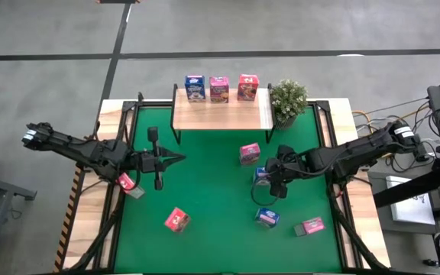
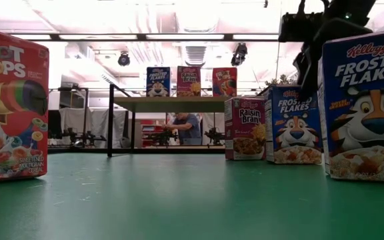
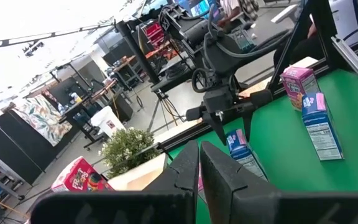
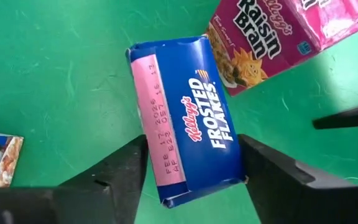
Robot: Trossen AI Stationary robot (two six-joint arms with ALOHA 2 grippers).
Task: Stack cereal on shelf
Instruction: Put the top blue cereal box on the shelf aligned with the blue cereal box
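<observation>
Because its spread fingers straddle the narrow sides for a firm grip, the right hand (image 4: 191,171) hangs open over the Frosted Flakes box (image 4: 185,118); the left hand (image 1: 176,159) waits, fingers together.

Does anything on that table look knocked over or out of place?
Mostly tidy: three boxes stand upright on the shelf. On the green mat, the pink box at the near right stands upright too. The right gripper hangs over a Frosted Flakes box.

shelf (image 1: 221,113): three cereal boxes (image 1: 218,88) upright in row | six boxes (image 1: 177,220) scattered on mat
</observation>
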